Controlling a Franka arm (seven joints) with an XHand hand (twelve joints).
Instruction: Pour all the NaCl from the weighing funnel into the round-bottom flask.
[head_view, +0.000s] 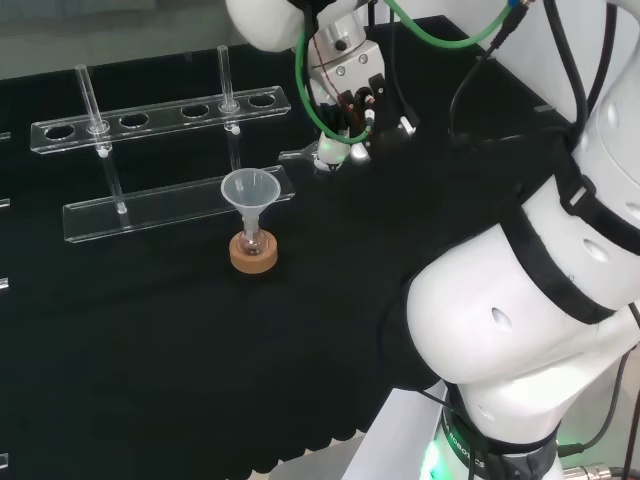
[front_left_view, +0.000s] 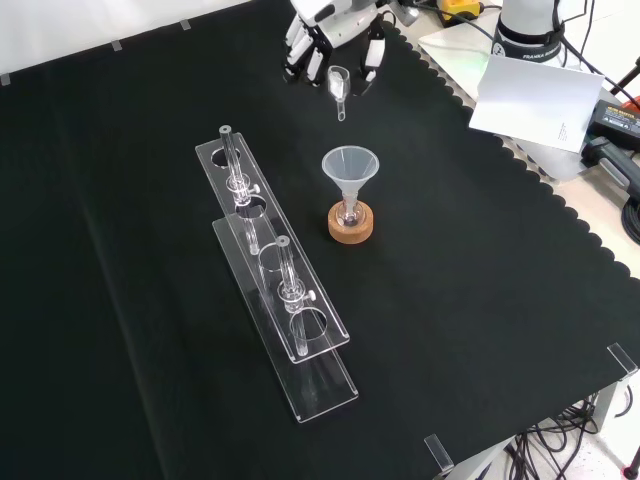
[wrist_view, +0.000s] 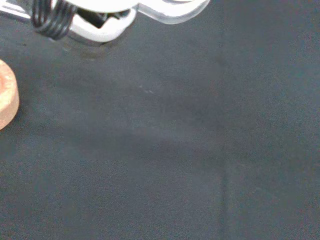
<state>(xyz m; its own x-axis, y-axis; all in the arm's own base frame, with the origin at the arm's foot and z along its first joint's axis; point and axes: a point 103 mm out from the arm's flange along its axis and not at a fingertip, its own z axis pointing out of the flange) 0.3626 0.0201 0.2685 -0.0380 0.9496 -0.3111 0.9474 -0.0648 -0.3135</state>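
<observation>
We see the robot hand (front_left_view: 330, 35) pinching the weighing funnel (front_left_view: 338, 87), which next (we judge) must reach the funnel-topped round-bottom flask (front_left_view: 349, 214).

light: bright, even | shadows: faint | blur: robot hand (wrist_view: 95, 22) in wrist view

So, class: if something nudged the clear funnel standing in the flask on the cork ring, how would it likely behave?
Probably top-heavy: the funnel has a wide cone above a thin stem that sits in the small flask, so a sideways push could tip it. It looks thin and clear, so likely light and breakable. The cork ring is broad and flat, so it should steady the flask somewhat.
</observation>
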